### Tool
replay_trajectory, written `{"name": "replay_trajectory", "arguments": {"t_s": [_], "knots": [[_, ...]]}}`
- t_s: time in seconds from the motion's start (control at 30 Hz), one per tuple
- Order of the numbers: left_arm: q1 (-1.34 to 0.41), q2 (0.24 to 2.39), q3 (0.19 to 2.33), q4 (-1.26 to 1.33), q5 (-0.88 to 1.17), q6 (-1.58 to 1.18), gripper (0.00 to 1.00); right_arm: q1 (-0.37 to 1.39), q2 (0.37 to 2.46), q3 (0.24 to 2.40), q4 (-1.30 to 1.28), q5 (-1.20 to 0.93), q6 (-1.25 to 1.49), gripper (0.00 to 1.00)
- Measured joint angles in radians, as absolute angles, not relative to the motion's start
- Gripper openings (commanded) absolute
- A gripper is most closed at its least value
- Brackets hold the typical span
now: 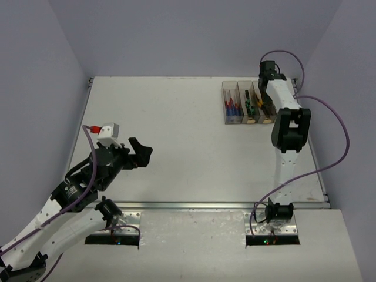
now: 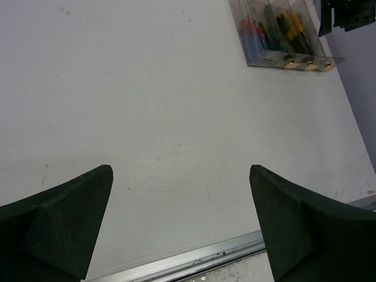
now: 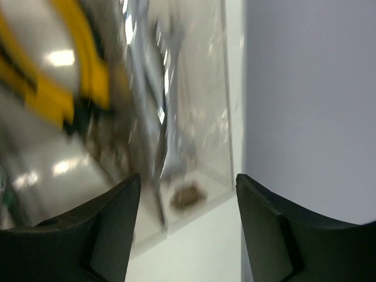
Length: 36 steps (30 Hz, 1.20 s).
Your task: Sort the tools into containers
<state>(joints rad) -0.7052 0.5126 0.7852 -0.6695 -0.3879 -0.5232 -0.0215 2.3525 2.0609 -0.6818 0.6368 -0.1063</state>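
Observation:
The row of clear bins (image 1: 230,104) stands at the far right of the table. It holds blue/red screwdrivers (image 1: 232,107), green/black screwdrivers (image 1: 248,106) and yellow-and-black pliers (image 1: 262,106). The bins also show in the left wrist view (image 2: 265,57). My right gripper (image 3: 187,194) is open and empty just above the rightmost bins, where silver wrenches (image 3: 167,88) and a yellow plier handle (image 3: 82,64) show, blurred. My left gripper (image 2: 181,182) is open and empty over bare table at the near left, seen from above (image 1: 141,151).
The purple right wall (image 3: 311,88) stands close beside the bins. A metal strip (image 1: 223,205) runs along the table's near edge. The right arm (image 1: 288,126) stretches along the right side.

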Motion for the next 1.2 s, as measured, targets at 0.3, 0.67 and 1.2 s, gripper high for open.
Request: {"name": "replay_trajectory", "arguments": {"t_s": [0.3, 0.67, 1.2], "knots": [[-0.684, 0.754, 0.838, -0.699, -0.526, -0.533, 1.00, 0.185, 1.417, 1.262, -0.683, 0.403, 0.183, 0.99], [-0.337, 0.926, 0.880, -0.648, -0.442, -0.497, 1.00, 0.255, 0.835, 0.868, -0.693, 0.282, 0.280, 0.99], [-0.326, 0.561, 0.804, -0.610, -0.564, -0.449, 1.00, 0.255, 0.611, 0.776, -0.719, 0.173, 0.258, 0.99]]}}
